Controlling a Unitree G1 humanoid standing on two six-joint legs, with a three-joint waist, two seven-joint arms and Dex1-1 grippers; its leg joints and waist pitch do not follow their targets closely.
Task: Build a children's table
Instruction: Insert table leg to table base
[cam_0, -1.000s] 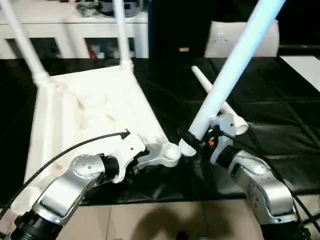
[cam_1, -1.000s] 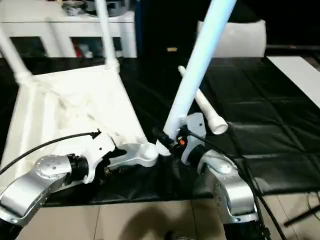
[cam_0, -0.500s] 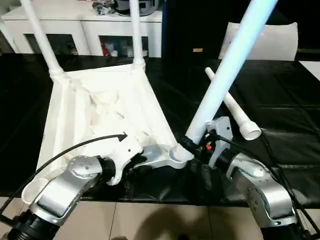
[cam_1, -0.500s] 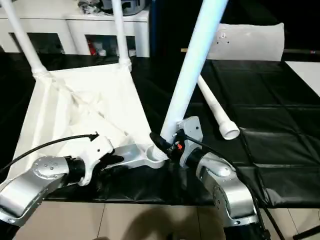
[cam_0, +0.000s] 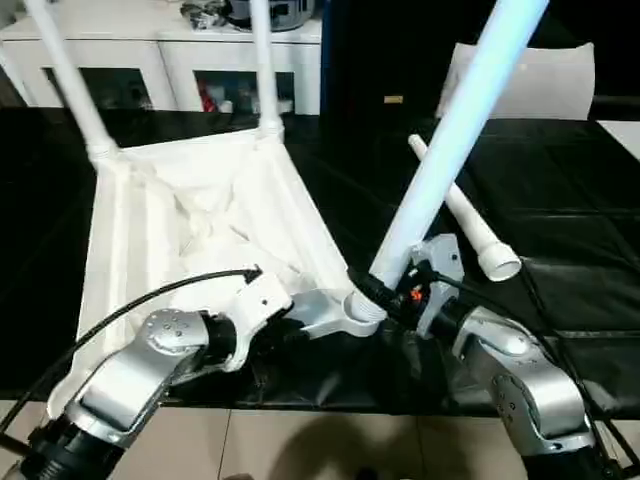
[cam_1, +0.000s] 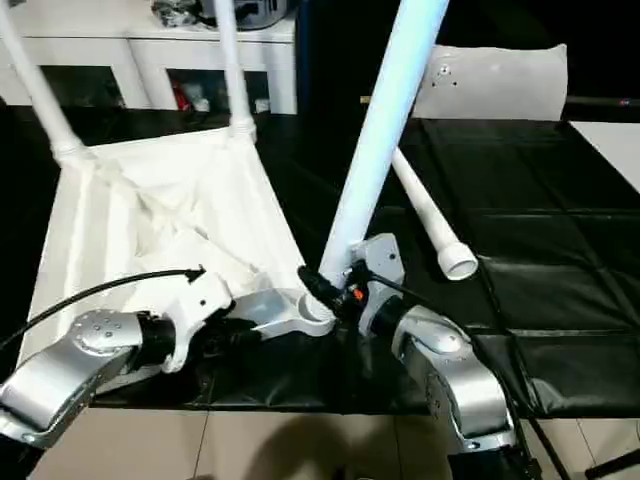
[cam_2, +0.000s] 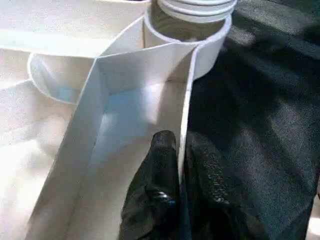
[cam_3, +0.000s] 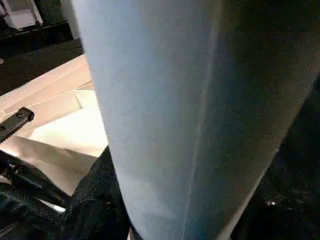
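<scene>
Children's table (cam_0: 210, 230) upside down on a black mat (cam_0: 560, 230), ribbed underside facing up, near edge of the square top lying along the mat's near edge.

Left gripper (cam_2: 179, 150): two black fingers (cam_2: 160, 170) pinched nearly together on the thin upright rim wall of the table top, one finger inside the rim, one outside, just short of the near right corner socket (cam_2: 190, 20). From the head camera the left gripper (cam_0: 270, 325) sits at the near edge of the top, silver forearm running back to the lower left, a black cable arcing over it.

Right gripper (cam_0: 385, 292): fingers about half open, clamped round the thick lower end of a white leg (cam_0: 450, 130). Leg tilts steeply up and to the right, out the top of the view. Its bottom end sits at the near right corner socket (cam_0: 355, 305); can't tell if it is seated or only touching. In the right wrist camera the leg (cam_3: 165, 115) is right up close, a black finger (cam_3: 95, 200) beside it.

Two more legs stand upright in the far corner sockets: far left leg (cam_0: 65, 80), far right leg (cam_0: 262, 65). Fourth leg (cam_0: 460, 215) lies loose on the mat, right of the table top, wide end toward the near right.

Behind the mat: white cabinet (cam_0: 180, 60) with glass doors, and a white panel (cam_0: 530, 80) at the far right.
</scene>
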